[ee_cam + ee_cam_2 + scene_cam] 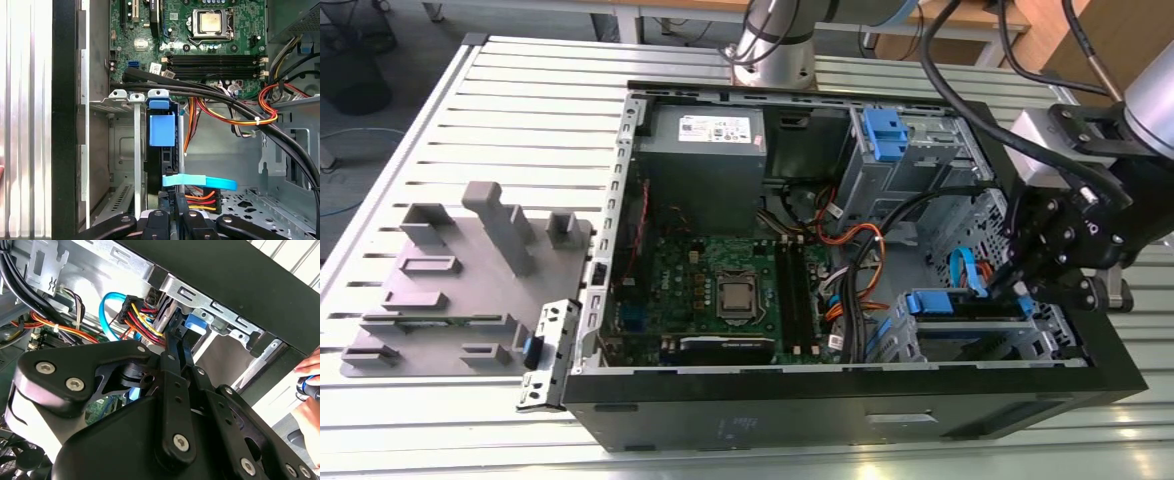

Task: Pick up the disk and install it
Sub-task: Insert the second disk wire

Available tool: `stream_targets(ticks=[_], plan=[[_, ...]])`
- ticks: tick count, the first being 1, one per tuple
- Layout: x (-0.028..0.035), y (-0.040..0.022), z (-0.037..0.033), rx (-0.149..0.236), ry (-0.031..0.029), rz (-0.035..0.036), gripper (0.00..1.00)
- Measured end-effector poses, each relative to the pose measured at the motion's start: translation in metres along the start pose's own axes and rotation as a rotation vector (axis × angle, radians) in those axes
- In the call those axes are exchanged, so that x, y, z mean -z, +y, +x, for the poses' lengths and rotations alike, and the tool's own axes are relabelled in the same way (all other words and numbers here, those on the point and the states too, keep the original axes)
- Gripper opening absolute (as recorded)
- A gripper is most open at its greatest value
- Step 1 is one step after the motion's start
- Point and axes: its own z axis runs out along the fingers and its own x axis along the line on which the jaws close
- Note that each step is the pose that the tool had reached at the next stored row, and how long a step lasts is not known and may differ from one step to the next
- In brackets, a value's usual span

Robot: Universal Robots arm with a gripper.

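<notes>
Inside the black computer case lying open on the ribbed metal bench, the black end effector is clenched, with its slim fingertips drawn together just beside the disk. The disk stands on edge in the silver sheet-metal cage at the case's front corner. Its glossy blue rail end faces the end effector and its long axis runs away into the cage. Beyond it lies the green motherboard.
</notes>
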Motion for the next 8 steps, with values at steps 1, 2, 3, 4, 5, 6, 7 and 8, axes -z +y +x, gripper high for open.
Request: stream_targets(ticks=[1, 2, 3, 4, 5, 6, 7, 8], plan=[[-0.0005, 0.0, 0.0, 0.0, 0.0, 0.0, 0.17], [-0.0012, 0.0, 0.0, 0.0, -0.0003, 0.0, 0.17], [-0.0019, 0.0, 0.0001, 0.0, -0.0003, 0.0, 0.17], [-0.0025, 0.0, 0.0, 0.0, -0.0003, 0.0, 0.17], [-0.003, 0.0, 0.0, 0.0, -0.0002, 0.0, 0.17], [-0.0032, 0.0, 0.0, 0.0, -0.0001, 0.0, 0.17], [-0.0032, 0.0, 0.0, 0.0, -0.0001, 0.0, 0.17], [-0.0033, 0.0, 0.0001, 0.0, -0.0002, 0.0, 0.17]])
